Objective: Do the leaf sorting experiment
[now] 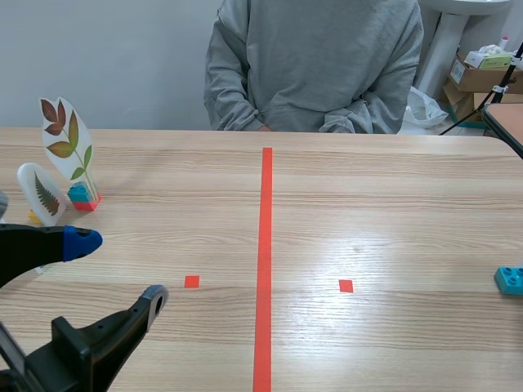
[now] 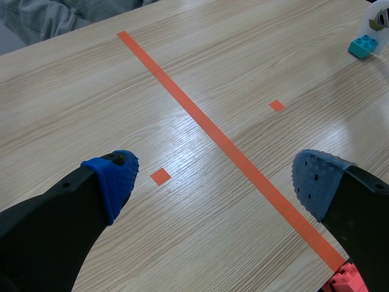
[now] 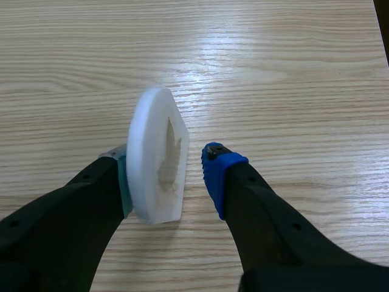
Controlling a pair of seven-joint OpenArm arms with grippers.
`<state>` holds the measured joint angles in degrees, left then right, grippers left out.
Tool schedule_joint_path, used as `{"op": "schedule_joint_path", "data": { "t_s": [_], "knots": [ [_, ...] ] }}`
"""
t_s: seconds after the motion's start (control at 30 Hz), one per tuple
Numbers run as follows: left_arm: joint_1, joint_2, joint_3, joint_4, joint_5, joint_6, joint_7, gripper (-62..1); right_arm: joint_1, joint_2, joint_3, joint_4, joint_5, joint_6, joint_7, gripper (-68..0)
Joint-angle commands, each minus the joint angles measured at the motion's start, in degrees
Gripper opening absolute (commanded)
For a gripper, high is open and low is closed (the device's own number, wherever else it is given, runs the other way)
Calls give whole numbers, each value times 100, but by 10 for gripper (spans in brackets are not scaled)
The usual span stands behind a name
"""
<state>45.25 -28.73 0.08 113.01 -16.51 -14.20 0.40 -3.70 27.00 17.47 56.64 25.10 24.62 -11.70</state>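
The right gripper (image 3: 169,170) straddles a white card (image 3: 155,140) that stands on edge. Its fingers are apart. One pad lies against or just beside the card's back, and the blue pad stands clear of its face with bare wood showing between. From this angle I cannot be sure the first pad touches, so I read this as no grip. The card carries a pale leaf shape. Judging by the left wrist view, it stands on the teal block (image 1: 511,279) at the right edge of the bench (image 1: 392,212), well right of the tape line (image 1: 265,245).

The left gripper (image 1: 118,269) hangs high over the bench left of the line, with fingers wide apart and nothing between them. Near it stand a tall card (image 1: 69,147) with brown and green leaves and a small card (image 1: 42,193) with a fern-like leaf. The two are close together, each on a small coloured block. A person (image 1: 315,65) sits across the bench.

Three cards show in all, two left of the line and one right of it. The middle of the bench holds none. With the right fingers around the white card, handling that card looks like the step in hand. The two left cards are not gripped. Whether the split is the finished sort or only the starting layout cannot be judged from this.
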Motion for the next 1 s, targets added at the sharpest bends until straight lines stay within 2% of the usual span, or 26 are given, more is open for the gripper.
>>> {"op": "schedule_joint_path", "data": {
  "t_s": [0.0, 0.13, 0.37, 0.47, 0.6, 0.7, 0.8, 0.9, 0.97],
  "knots": [
    [57, 13, -11, 94, -39, -20, -94, -67, 50, 92, 61, 127, 66, -4, 92, -423],
    [59, 13, -11, 94, -39, -20, -94, -67, 50, 92, 61, 127, 68, -4, 114, -309],
    [59, 13, -11, 94, -39, -20, -94, -67, 50, 94, 63, 129, 70, 0, 116, -199],
    [59, 13, -11, 94, -39, -20, -92, -67, 50, 101, 63, 155, 120, 2, -42, -171],
    [59, 13, -11, 94, -39, -20, -92, -67, 0, 109, 190, 271, 402, 160, -195, -171],
    [59, 13, -11, 94, -39, -20, -90, -67, -214, 114, 444, 645, 562, 382, -216, -171],
    [59, 13, -11, 94, -37, -20, -90, -67, -544, 175, 636, 1143, 756, 717, -221, -171],
    [59, 13, -11, 94, -37, -20, -90, -67, -903, 293, 691, 1668, 944, 1209, -219, -171],
    [59, 13, -11, 94, -37, -20, -92, -67, -1169, 378, 691, 2098, 1054, 1700, -216, -171]
  ]
}}
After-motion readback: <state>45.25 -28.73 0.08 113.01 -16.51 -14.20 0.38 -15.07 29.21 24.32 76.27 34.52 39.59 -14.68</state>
